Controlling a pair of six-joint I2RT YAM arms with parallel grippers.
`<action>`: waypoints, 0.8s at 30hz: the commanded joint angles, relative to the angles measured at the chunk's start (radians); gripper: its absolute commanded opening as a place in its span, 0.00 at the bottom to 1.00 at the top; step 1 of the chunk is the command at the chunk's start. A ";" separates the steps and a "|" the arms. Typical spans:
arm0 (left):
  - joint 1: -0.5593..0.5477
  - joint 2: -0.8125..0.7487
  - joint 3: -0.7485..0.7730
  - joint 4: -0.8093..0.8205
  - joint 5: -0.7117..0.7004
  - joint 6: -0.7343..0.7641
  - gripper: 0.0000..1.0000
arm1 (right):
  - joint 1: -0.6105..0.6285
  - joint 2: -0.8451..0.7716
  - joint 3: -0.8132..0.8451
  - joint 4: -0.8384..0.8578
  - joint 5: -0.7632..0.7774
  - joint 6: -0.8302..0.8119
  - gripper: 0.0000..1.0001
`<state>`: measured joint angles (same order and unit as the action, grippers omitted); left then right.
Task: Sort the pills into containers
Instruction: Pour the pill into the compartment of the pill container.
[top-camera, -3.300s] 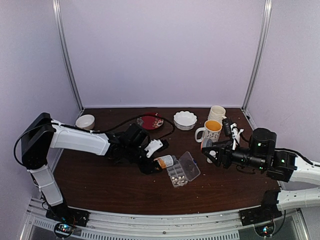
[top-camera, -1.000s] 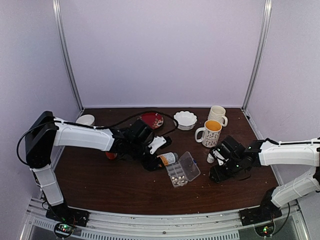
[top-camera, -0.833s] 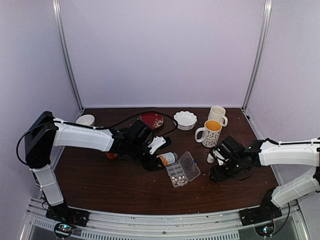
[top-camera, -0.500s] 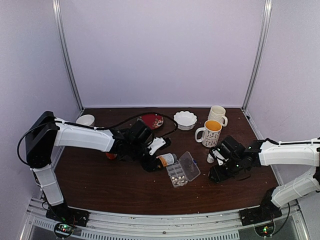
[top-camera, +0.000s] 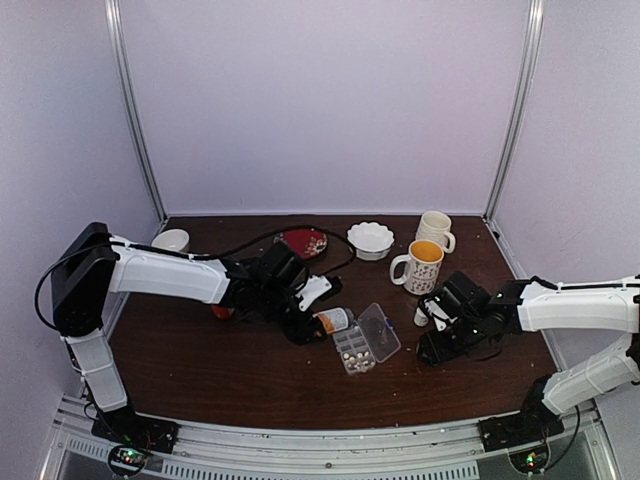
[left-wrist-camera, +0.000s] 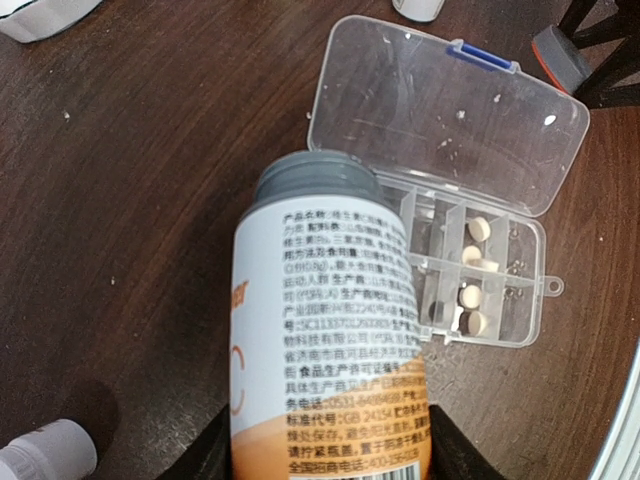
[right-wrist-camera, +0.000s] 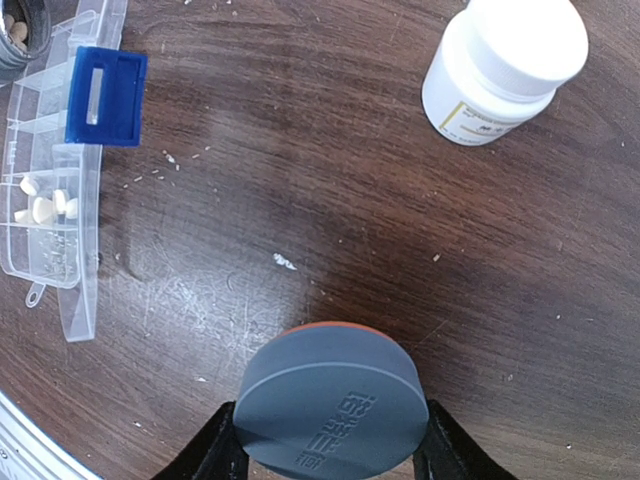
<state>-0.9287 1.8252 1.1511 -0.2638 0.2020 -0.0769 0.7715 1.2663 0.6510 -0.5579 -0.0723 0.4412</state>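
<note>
Lately very little has moved. Across the last second we see both arms hold almost the same pose. A few seconds back the right arm was raised off the surface (right-wrist-camera: 330, 180), and it now sits low at the right of the top view, apart from the organizer box (left-wrist-camera: 515, 300).

The right claw (right-wrist-camera: 325, 440) is pinching the grey cap (right-wrist-camera: 325, 395) by its edge, just above the wood. A small white bottle (right-wrist-camera: 500, 65) stands at the upper right of that wrist view.

The left claw (left-wrist-camera: 330, 452) is clamped around the orange pill bottle (left-wrist-camera: 320, 330). The bottle is tilted so its open grey mouth points at the organizer box, right at the box's far left corner (whether the two touch we cannot tell).

The clear lid (left-wrist-camera: 440, 120) is thrown back toward the upper right of the left wrist view. A handful of pills (left-wrist-camera: 468, 295) already lie in the compartments (left-wrist-camera: 430, 225), while others look bare.

We judge that the cap has been parked out of the way and the pour is paused mid-task. More pills remain to be tipped out, and a careless tilt could spill several into one compartment.
</note>
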 joint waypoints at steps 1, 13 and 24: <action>-0.006 -0.022 0.016 0.043 0.012 -0.008 0.00 | -0.008 -0.004 0.018 0.003 -0.005 -0.009 0.03; -0.007 -0.007 0.025 0.028 0.019 -0.015 0.00 | -0.008 0.044 0.024 -0.016 0.009 -0.024 0.03; -0.007 0.003 0.046 -0.037 -0.005 -0.002 0.00 | -0.008 0.051 0.033 -0.025 0.006 -0.033 0.03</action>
<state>-0.9318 1.8179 1.1393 -0.2554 0.1967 -0.0849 0.7715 1.3094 0.6579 -0.5728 -0.0734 0.4156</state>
